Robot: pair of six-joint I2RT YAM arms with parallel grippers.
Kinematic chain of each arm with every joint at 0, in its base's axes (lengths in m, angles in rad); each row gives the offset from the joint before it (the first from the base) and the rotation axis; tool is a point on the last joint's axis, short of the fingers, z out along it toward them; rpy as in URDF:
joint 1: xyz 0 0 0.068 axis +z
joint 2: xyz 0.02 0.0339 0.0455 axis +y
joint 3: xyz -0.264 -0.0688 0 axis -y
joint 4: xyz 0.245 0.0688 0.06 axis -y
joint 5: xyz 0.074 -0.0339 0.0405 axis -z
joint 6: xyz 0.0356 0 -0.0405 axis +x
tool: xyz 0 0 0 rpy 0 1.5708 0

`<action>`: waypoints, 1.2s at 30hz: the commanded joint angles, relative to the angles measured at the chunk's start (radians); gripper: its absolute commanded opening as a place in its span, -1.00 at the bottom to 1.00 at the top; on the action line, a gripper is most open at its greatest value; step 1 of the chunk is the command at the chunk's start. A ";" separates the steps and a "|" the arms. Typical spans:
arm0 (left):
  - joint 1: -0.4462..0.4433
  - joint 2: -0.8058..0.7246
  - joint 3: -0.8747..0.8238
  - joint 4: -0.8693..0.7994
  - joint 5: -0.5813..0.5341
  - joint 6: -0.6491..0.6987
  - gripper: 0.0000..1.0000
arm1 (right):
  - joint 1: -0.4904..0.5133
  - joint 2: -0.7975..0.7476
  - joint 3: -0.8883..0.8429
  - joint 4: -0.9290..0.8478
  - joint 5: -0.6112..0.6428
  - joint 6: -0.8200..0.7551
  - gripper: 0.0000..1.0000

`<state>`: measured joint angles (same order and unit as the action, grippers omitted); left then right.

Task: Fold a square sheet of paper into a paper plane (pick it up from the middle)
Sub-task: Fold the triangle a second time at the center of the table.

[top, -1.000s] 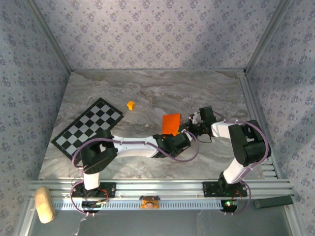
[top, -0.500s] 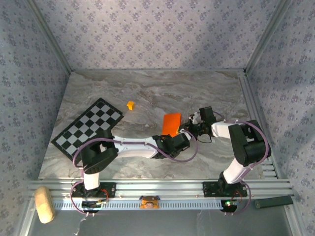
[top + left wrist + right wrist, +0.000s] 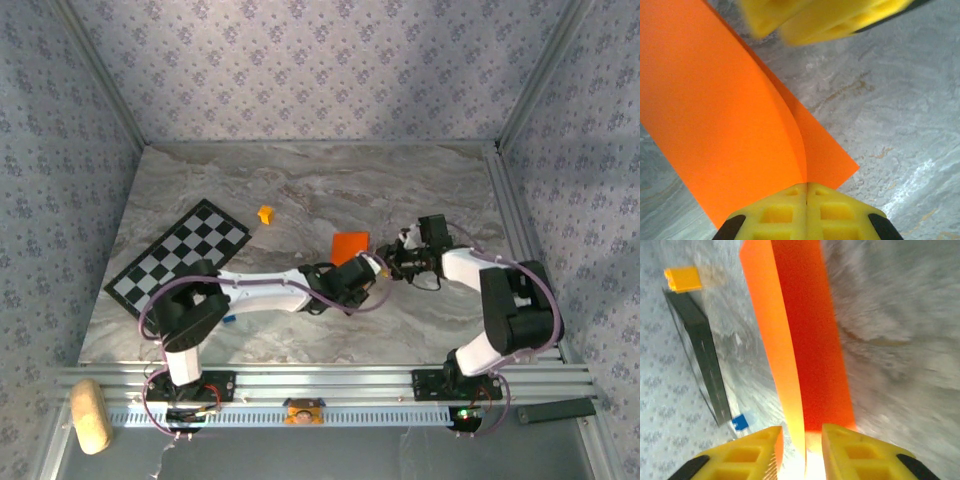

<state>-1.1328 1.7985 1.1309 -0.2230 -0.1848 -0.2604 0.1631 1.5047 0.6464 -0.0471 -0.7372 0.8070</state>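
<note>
The square sheet of paper (image 3: 350,243) is bright orange, folded over on itself and raised off the marble near the table's middle. In the left wrist view the sheet (image 3: 715,110) curves up from the table, and my left gripper (image 3: 806,187) is shut on its near edge at the fold. My left gripper (image 3: 372,266) reaches in from the left, just below the paper. My right gripper (image 3: 395,262) faces it from the right. In the right wrist view the folded paper (image 3: 810,340) runs between my right gripper's (image 3: 802,440) parted fingers, which stand open around it.
A black-and-white checkered board (image 3: 180,258) lies at the left. A small yellow-orange cube (image 3: 265,213) sits beyond it, and a small blue piece (image 3: 228,320) lies by the left arm. Patterned walls close the table on three sides.
My left gripper has shut on the paper's edge. My right gripper has opened its hold on the paper. Both arms have shifted slightly, and the paper has stayed in about the same place.
</note>
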 commanded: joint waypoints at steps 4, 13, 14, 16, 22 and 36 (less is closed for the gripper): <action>0.130 -0.041 -0.038 0.097 0.417 -0.129 -1.00 | -0.056 -0.136 -0.042 -0.156 0.115 -0.050 -0.27; 0.182 -0.021 -0.048 0.193 0.596 -0.251 -1.00 | -0.010 -0.183 -0.069 -0.188 0.071 -0.101 -0.45; 0.186 -0.021 -0.052 0.206 0.603 -0.265 -1.00 | -0.006 -0.182 -0.071 -0.190 0.072 -0.104 -0.49; 0.193 -0.016 -0.053 0.223 0.619 -0.288 -1.00 | 0.002 -0.180 -0.073 -0.185 0.067 -0.103 -0.60; 0.195 0.002 -0.044 0.217 0.609 -0.307 -1.00 | 0.039 -0.146 -0.051 -0.195 0.066 -0.125 -0.80; 0.194 0.009 -0.039 0.128 0.549 -0.266 -1.00 | 0.166 -0.024 -0.032 -0.156 0.124 -0.128 -0.96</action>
<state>-0.9405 1.7954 1.0836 -0.0597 0.3737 -0.5484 0.3122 1.4570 0.5869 -0.2043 -0.6231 0.6975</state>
